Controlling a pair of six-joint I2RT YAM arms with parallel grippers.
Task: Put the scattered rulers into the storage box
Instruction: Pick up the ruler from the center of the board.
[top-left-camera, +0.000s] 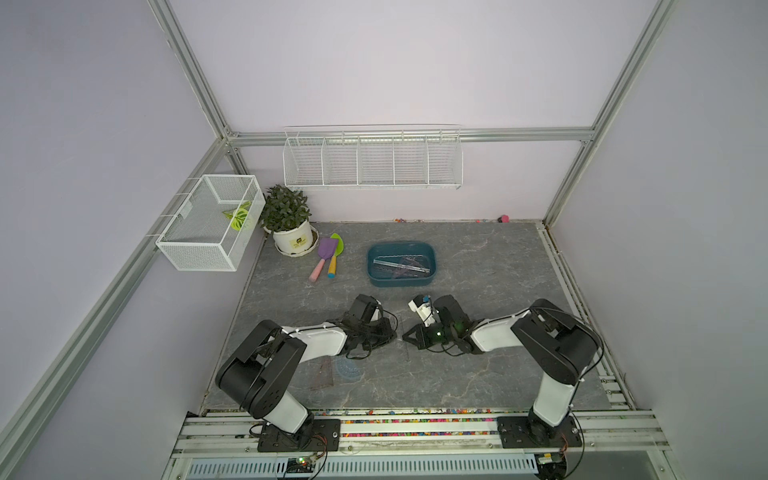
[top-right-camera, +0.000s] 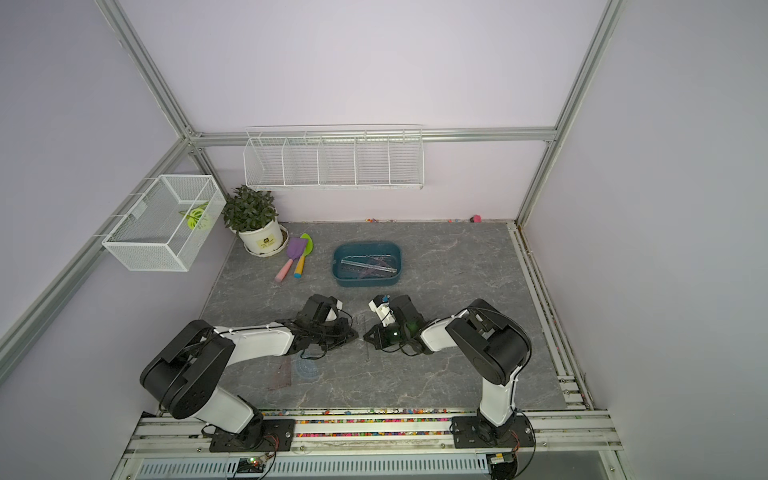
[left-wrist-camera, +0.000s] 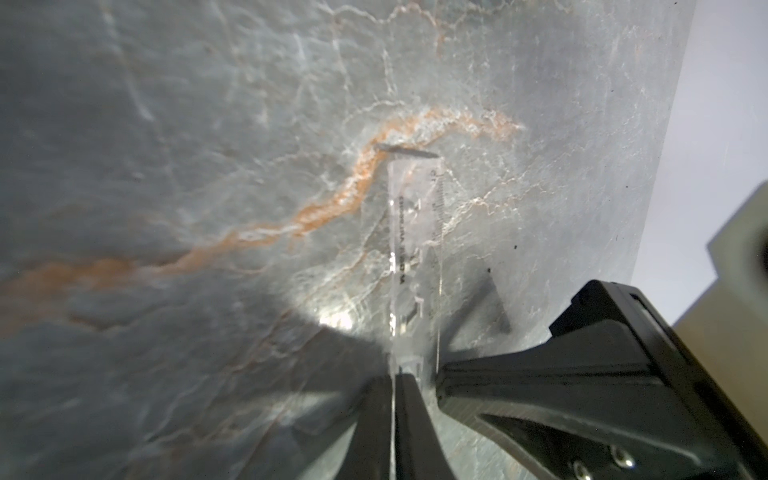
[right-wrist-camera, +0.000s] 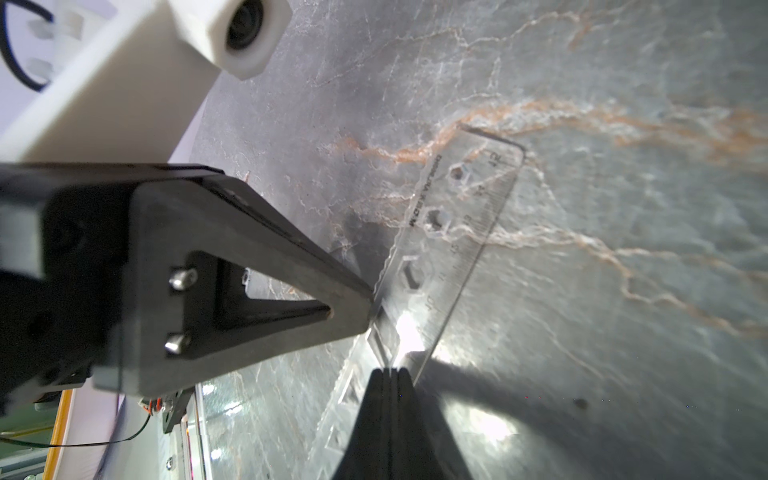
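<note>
Currently in the left gripper (left-wrist-camera: 392, 376): jaws slightly open around one long edge of a clear see-through plastic straight ruler (right-wrist-camera: 457, 232), which looks tipped up off the table in the left wrist view.
Opposite, the right gripper (right-wrist-camera: 390, 372): almost closed; its tips sit at the ruler's other edge, and contact cannot be made out.
Long axis of the ruler: from the robot's rail toward the back wall, crossing the line between the two facing grippers.
Place of the storage box (top-left-camera: 401, 283): a shallow dark teal plastic tub beyond both grippers and well apart from the ruler, with several clear rulers (top-left-camera: 400, 266) inside lying along its length.
Coming move, as I judge it: lift, carry forward, and turn the strip roughly a quarter so it lies along the box. Both arms are about equally near; whether the right has a hold cannot be made out.
Not yet boxed: brownish triangle (top-left-camera: 324, 374) and bluish half-round protractor (top-left-camera: 347, 370), beside the left forearm.
Surface: grey marble-patterned slab (top-left-camera: 478, 291), smooth, so thin pieces lie flush.
Room: lilac walls, aluminium frame.
</note>
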